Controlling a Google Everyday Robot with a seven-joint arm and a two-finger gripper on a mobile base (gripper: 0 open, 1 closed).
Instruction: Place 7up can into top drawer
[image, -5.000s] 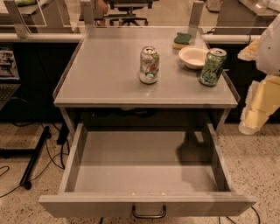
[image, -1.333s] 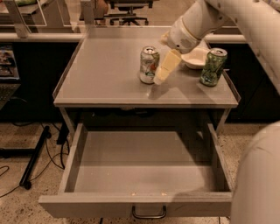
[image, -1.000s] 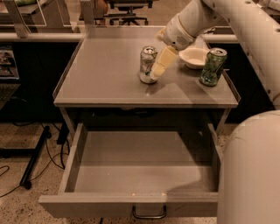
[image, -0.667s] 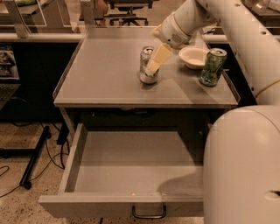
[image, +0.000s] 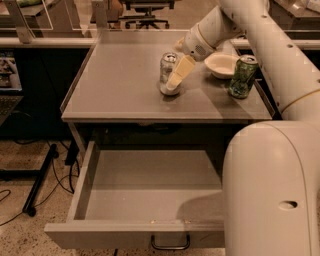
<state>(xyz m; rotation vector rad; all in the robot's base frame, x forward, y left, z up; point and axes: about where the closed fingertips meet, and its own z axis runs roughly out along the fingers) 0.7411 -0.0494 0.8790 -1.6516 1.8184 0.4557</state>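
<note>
The 7up can (image: 166, 67) stands upright on the grey table top (image: 120, 80), right of its middle. My gripper (image: 172, 82) has come down from the upper right and is at the can, open. One cream finger (image: 180, 72) lies across the can's right front side; the other is hidden behind the can. The can rests on the table. The top drawer (image: 125, 234) is pulled wide open below the table, empty, with its dark handle (image: 170, 245) at the front centre.
An all-green can (image: 242, 76) stands near the table's right edge, with a white bowl (image: 222, 65) just behind it. My arm (image: 280, 65) spans the right side, and my white body (image: 270, 190) covers the drawer's right end. Cables and a stand leg (image: 40, 180) lie on the floor at left.
My gripper has moved down a little over the last second, at the can's right side. The can, green can, bowl and drawer have not moved.
</note>
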